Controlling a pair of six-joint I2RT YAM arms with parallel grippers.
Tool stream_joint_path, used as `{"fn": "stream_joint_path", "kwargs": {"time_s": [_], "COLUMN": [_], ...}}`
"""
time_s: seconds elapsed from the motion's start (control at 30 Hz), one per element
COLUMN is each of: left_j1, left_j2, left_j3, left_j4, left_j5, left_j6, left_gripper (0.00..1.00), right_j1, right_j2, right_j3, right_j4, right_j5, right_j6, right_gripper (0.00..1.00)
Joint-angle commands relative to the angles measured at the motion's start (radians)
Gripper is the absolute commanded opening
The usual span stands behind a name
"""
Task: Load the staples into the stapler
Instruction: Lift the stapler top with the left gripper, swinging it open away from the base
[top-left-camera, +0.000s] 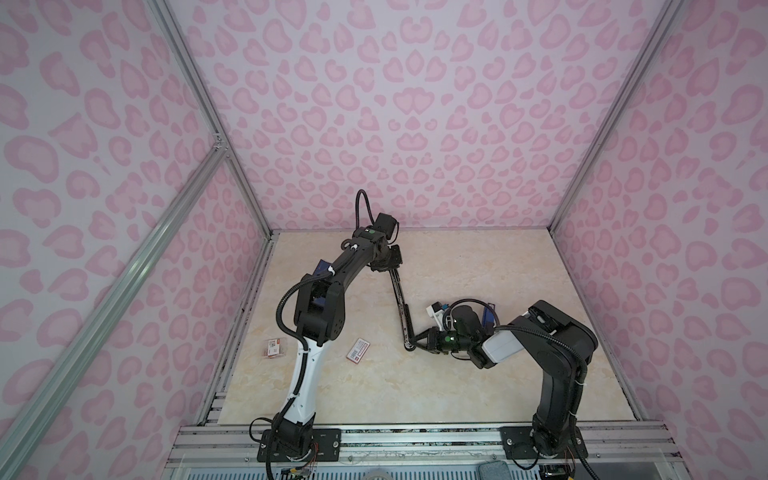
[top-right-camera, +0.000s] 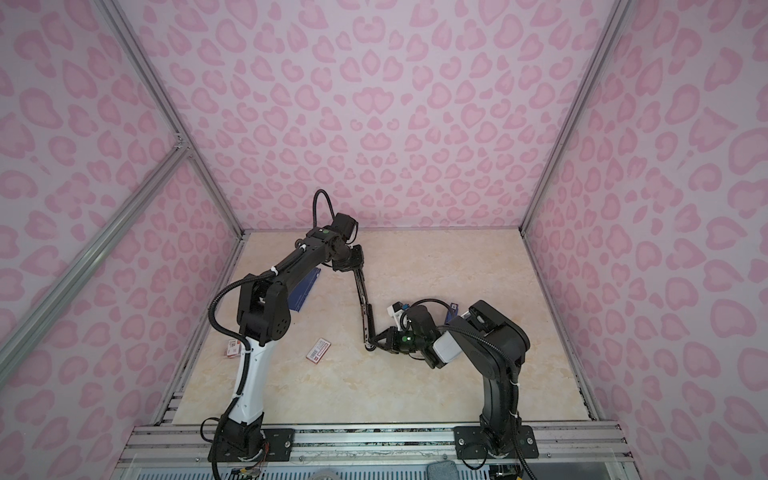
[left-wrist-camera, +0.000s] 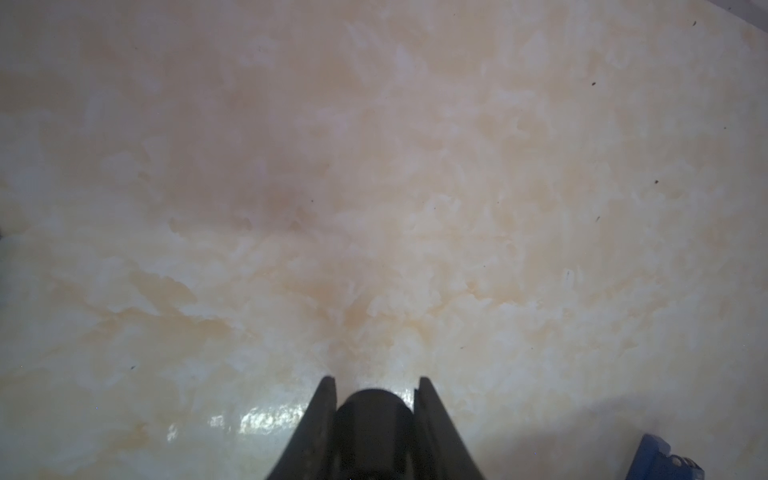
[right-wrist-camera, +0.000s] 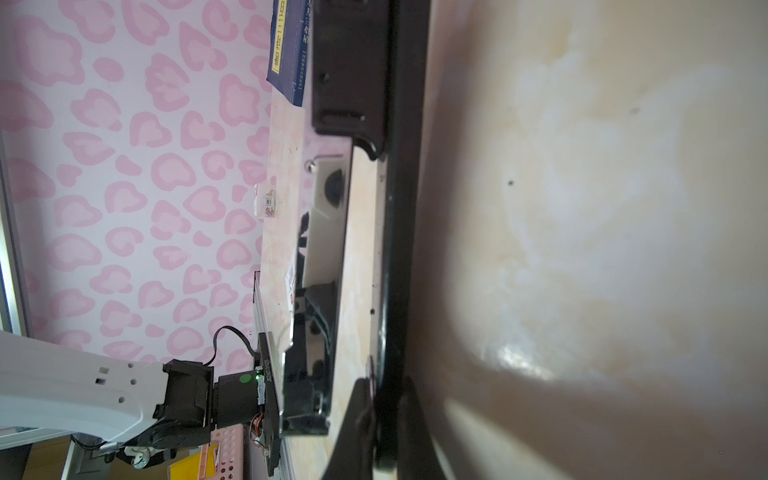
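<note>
Marble-patterned tabletop (top-left-camera: 457, 386): red-and-white box (top-left-camera: 359, 348) lies nearest, beside the left arm. Right gripper (top-left-camera: 412, 344) clamps the near end of the long black stapler (top-left-camera: 400, 305); left gripper (left-wrist-camera: 375, 383) clamps its far end. Position of the staples cannot be determined.

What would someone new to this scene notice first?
The pink heart-spotted walls dominate both top views. On the beige marbled table, the left gripper and right gripper each clamp one end of a long black stapler. A small red-and-white box lies to its left.
</note>
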Motion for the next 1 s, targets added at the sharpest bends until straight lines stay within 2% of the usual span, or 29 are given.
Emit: {"fn": "stream_joint_path", "kwargs": {"time_s": [0.0,0.43,0.57,0.73,0.8,0.97], "left_j1": [0.004,0.016,0.017,0.018,0.018,0.018], "left_j2": [0.028,0.088,0.078,0.049,0.034,-0.007], "left_j3": [0.017,0.036,0.037,0.037,0.036,0.032], "left_j4": [-0.028,-0.033,-0.036,-0.032,-0.033,-0.033], "left_j5": [-0.006,-0.003,0.008,0.024,0.027,0.033], "left_j6": [0.011,0.009,0.009,0.009,0.009,0.015], "left_gripper": [0.04,0.05,0.21,0.35,0.46,0.59], "right_j1": [0.005,0.004,0.002,-0.015,-0.018,-0.017], "right_j2": [0.015,0.020,0.029,0.033,0.028,0.021], "right_j3": [-0.002,0.003,0.003,-0.007,-0.008,-0.005], "right_j4": [-0.021,-0.034,-0.020,0.013,0.007,-0.010], "right_j5": [0.000,0.005,-0.001,-0.013,-0.013,-0.008], "right_j6": [-0.055,-0.054,-0.045,-0.021,-0.019,-0.022], "right_gripper": [0.00,0.00,0.00,0.00,0.00,0.00]}}
